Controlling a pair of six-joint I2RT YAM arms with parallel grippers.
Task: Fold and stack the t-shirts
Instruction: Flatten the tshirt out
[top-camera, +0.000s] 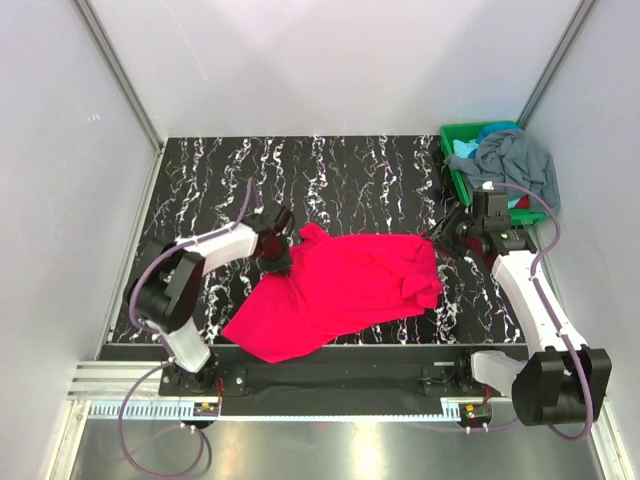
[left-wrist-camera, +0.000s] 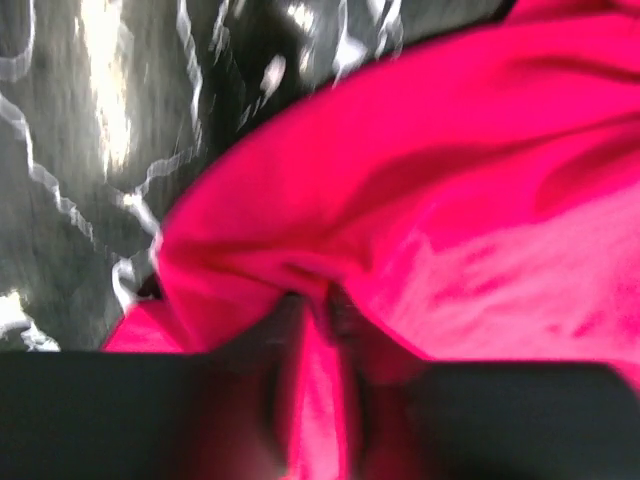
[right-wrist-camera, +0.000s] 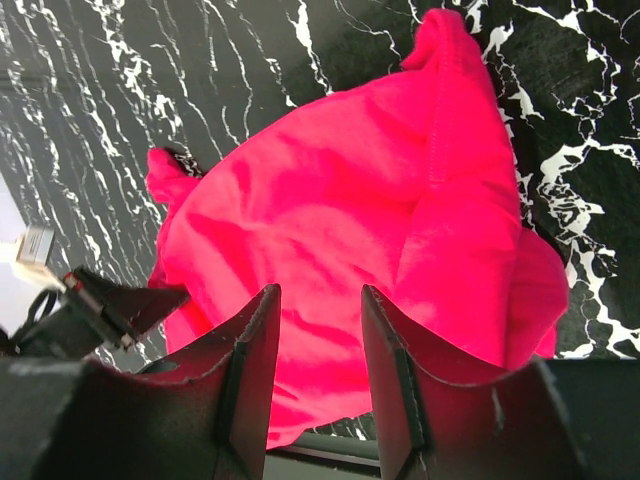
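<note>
Left gripper (left-wrist-camera: 315, 395) pinches a thin fold at the left edge of the magenta t-shirt (top-camera: 345, 285), crumpled on the table (top-camera: 350, 170). Right gripper (right-wrist-camera: 320, 340) hovers half-open and empty over its right side — so small a bite could slip free when pulled.

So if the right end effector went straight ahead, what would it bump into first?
Probably the pink t-shirt: it fills the view ahead of the right end effector, though how far off is unclear.
</note>
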